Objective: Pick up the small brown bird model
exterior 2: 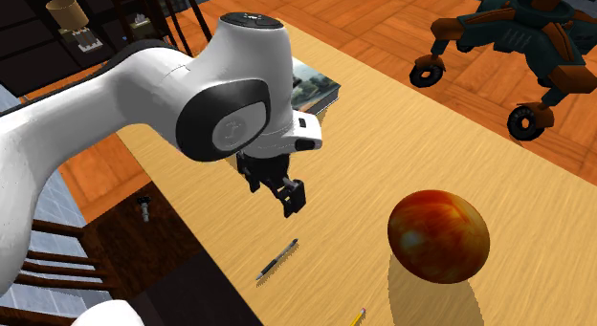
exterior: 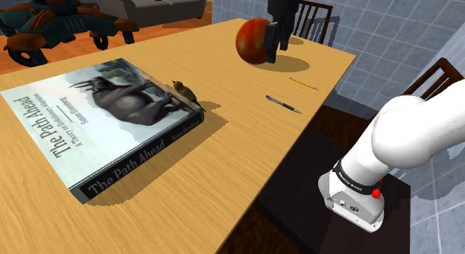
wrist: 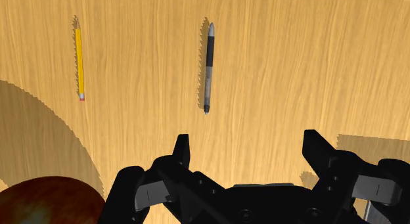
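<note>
Plenty of bare, pale wood-grain tabletop [exterior: 223, 163] under and around the black two-finger tool [wrist: 247, 140], spread wide and pinching nothing. Just beside the tool, a glossy red-brown ball [exterior: 257, 40] with a broad shadow. Past the fingertips, a slim grey-and-black pen [wrist: 208, 65] and a yellow pencil [wrist: 79, 62], lying flat, apart from each other, near the tabletop's edge on the stand's side. Well apart from the tool, across open wood: the small olive-brown bird model [exterior: 182, 89], dull and rounded, perched at the tool-side corner of a large flat hardcover book [exterior: 97, 118] with a dark spine and white lettering.
</note>
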Robot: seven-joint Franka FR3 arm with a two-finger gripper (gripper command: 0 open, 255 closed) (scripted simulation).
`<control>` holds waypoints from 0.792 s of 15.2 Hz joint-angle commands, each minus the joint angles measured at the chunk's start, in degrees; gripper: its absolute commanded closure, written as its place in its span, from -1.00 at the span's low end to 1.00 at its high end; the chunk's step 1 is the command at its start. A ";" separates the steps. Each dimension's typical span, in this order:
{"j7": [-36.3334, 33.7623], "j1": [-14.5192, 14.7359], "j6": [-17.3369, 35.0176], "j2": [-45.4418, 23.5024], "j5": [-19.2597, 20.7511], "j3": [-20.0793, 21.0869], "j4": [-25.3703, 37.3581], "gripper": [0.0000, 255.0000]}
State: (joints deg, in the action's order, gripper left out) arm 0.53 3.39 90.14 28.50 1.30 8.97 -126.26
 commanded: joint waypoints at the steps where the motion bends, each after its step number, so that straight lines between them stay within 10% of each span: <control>1: -1.95 0.40 1.07 -4.39 -0.56 1.60 2.74 -1.00; 12: -12.32 3.38 0.57 -28.68 0.77 8.73 24.16 -1.00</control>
State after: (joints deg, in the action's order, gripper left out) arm -10.61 6.33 90.56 2.45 1.72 17.05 -104.16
